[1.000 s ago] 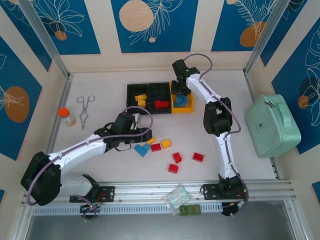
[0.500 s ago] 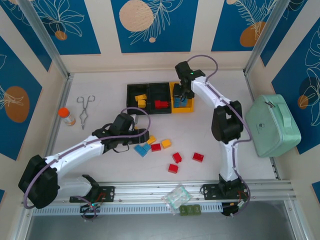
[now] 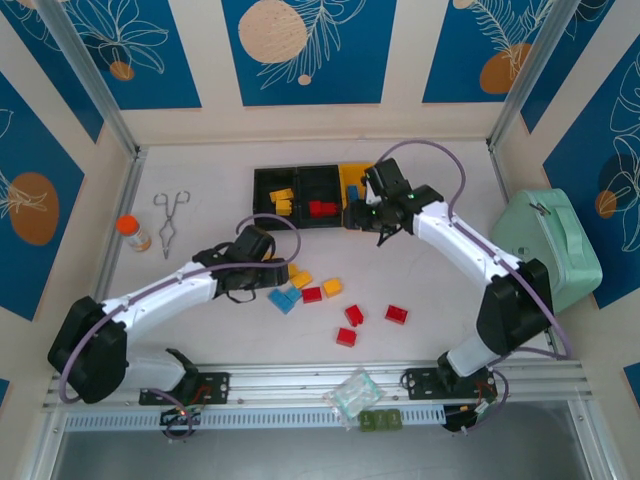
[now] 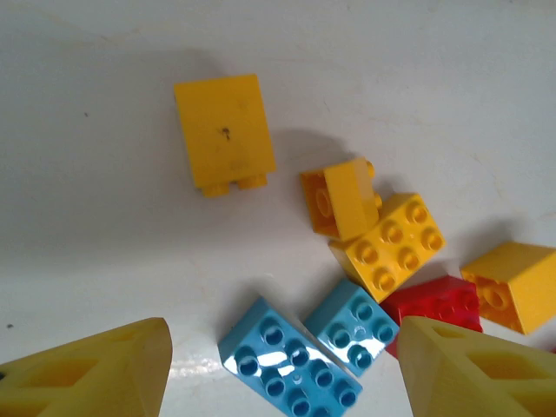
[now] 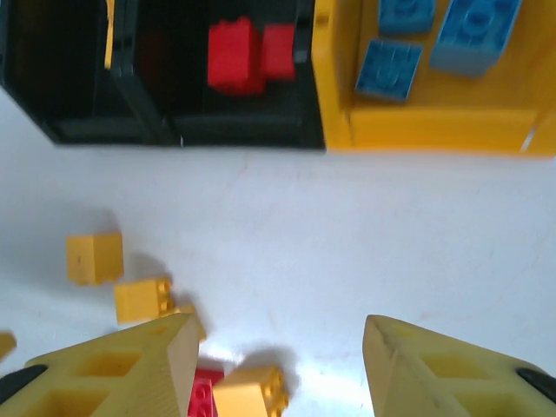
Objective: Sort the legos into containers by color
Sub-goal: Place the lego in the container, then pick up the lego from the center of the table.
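Hovering left pincer (image 4: 282,340), seemingly empty, over blue legos (image 4: 291,369)

Containers: two black bins (image 3: 260,186) to the left, the far-left one holding yellow legos (image 3: 282,199) and the middle one red legos (image 3: 321,209). One yellow bin (image 5: 434,130) to the right holds blue legos (image 5: 391,65) (shades run from light to mid blue). Loose on the white table (image 3: 200,170): red bricks (image 3: 396,314), a light-blue pair (image 3: 285,298), yellow-orange bricks (image 3: 332,287). Surroundings: mint-green case (image 3: 545,250) at right, orange-capped bottle (image 3: 132,232) and silver tongs (image 3: 170,222) at left, white arms (image 3: 170,290) with black joints, far wall panels (image 3: 300,50) deep blue with white leaf outlines and peach discs.
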Controlling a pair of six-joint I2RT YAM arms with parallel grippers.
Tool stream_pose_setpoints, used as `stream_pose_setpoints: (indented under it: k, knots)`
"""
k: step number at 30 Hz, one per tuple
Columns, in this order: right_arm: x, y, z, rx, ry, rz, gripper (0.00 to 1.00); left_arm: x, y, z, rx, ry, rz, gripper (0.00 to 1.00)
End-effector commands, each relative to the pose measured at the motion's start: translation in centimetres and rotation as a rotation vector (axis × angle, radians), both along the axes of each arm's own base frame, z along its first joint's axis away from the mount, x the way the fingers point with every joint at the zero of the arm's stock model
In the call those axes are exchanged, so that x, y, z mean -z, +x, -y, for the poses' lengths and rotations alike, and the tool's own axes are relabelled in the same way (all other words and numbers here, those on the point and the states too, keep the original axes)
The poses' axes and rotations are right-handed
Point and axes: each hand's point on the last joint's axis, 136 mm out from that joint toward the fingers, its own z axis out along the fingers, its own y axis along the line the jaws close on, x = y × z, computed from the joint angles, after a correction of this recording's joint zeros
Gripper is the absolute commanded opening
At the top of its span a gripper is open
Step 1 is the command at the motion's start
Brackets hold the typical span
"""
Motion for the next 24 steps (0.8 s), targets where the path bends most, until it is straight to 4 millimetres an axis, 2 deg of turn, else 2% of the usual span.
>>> stream_pose_setpoints:
  k: [1,8,11,17,24]
  knots:
    - [-1.0,-2.9,-1.8,-0.068,0.115,0.001,0.54,-0.2,1.4,-1.0,-0.031,0.082,0.018,0.69]
    - [-0.1,-8.5,-3.2,-0.159,0.231,-0.022,0.6,1.2,3.5,-1.1,-0.049,0.17,0.008,0.69]
    - [0.2,-9.9,-3.6,-0.18,0.269,-0.022,0.64,1.9,4.1,-1.3,-0.063,0.2,0.002,0.69]
    - [0.8,-11.1,-3.8,-0.185,0.284,-0.037,0.64,3.3,5.4,-1.8,-0.086,0.25,-0.008,0.68]
    - [1.7,-11.4,-4.2,-0.186,0.271,-0.057,0.63,4.6,6.6,-1.6,-0.081,0.273,-0.014,0.62]
